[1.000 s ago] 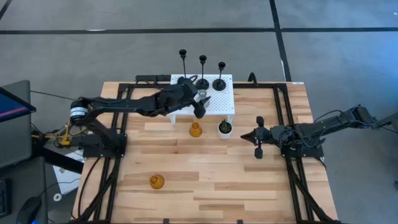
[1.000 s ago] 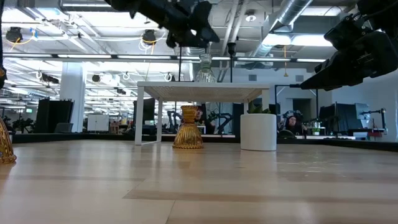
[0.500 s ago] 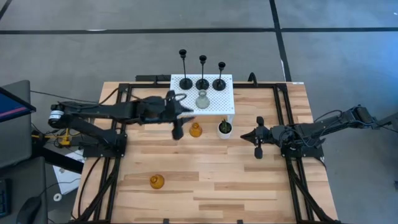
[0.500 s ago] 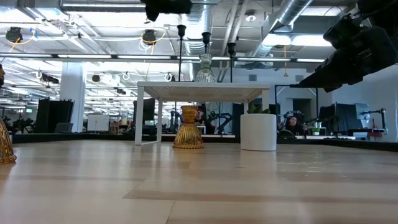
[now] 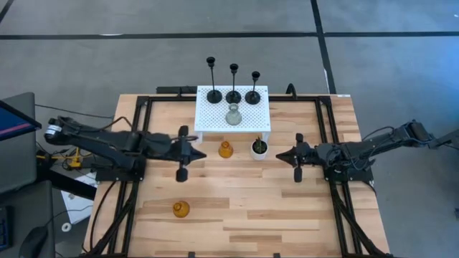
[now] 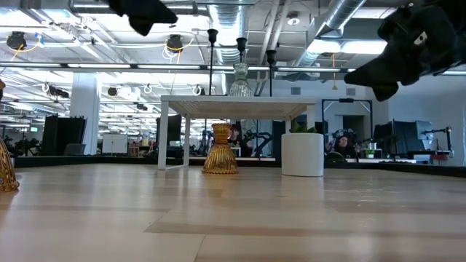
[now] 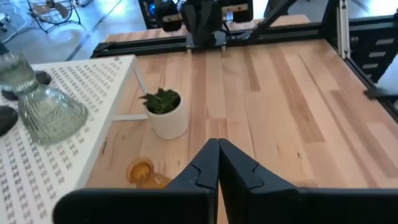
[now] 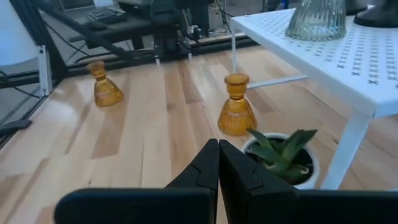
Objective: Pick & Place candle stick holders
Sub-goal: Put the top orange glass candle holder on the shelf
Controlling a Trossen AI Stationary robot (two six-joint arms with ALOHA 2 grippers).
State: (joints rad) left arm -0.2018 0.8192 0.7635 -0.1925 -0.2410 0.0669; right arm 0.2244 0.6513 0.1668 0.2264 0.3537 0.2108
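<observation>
Wooden planks make up the worktop (image 5: 237,208), with a little white stand full of tiny holes (image 5: 251,118) at the far side. On that stand are three thin black candle holders with round feet (image 5: 234,94) and one squat pale grey glass holder (image 5: 233,115). A moment ago the left end effector (image 5: 182,154) was up over the stand with its fingers wide, right by the grey glass holder. Now it has pulled back over the wood and its two dark fingers are pressed together with nothing between them. So I think the grey holder has just been put down, and that part of the job is done. Just beside the left end effector, toward the stand, sits a squat amber glass holder (image 5: 225,149). A second squat amber glass holder (image 5: 181,209) stands well apart from it, near the front edge. These two are not on the stand yet, so they are likely next. The right end effector (image 5: 297,158) waits near the small white pot with a green plant (image 5: 258,147), fingers closed and holding nothing, just as it was before.
</observation>
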